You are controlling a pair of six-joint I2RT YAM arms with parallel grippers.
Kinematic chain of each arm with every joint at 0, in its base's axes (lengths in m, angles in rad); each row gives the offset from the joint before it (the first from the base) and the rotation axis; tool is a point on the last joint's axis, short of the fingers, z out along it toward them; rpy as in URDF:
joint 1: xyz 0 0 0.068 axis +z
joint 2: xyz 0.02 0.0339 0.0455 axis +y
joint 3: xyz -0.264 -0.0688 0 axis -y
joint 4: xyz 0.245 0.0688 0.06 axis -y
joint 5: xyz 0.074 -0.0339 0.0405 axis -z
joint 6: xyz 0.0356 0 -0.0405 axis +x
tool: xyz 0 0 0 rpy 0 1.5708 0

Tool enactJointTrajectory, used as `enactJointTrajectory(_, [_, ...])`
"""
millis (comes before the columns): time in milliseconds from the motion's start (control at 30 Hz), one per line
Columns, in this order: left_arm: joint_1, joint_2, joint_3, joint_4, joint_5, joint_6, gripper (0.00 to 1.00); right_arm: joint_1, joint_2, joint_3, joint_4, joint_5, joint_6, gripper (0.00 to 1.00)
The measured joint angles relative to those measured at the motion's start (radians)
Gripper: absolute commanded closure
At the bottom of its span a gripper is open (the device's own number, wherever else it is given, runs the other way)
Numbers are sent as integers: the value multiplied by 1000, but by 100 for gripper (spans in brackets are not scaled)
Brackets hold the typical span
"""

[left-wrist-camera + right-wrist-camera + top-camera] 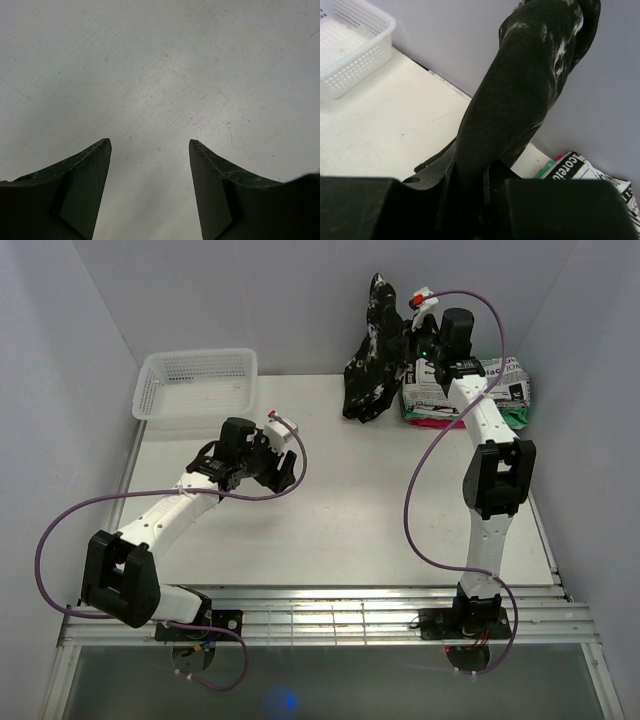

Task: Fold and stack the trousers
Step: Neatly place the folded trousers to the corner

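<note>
We can read only one piece of print. It stands on the folded white cloth [580, 172] at the lower right of the right wrist view. Bold white letters run slantwise on a black band and look like "corei", with both ends of the word cut off. The finer print beside them is too blurred for us to read. In the top view, the cloth [505, 380] shows large black letters, too small to make out.

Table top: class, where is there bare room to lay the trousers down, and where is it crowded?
Bare: the wide middle of the table, between the left hand and the right arm. Crowded: the far right corner, with hanging trousers beside the folded stack; the basket fills the far left.
</note>
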Motion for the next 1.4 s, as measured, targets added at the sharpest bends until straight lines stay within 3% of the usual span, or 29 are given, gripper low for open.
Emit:
enactJointTrajectory(533, [0, -2, -16, 1, -1, 0, 27, -29, 56, 175, -51, -3, 27, 92])
enactJointTrajectory(1400, [0, -7, -17, -8, 10, -4, 28, -134, 56, 222, 46, -121, 70, 92])
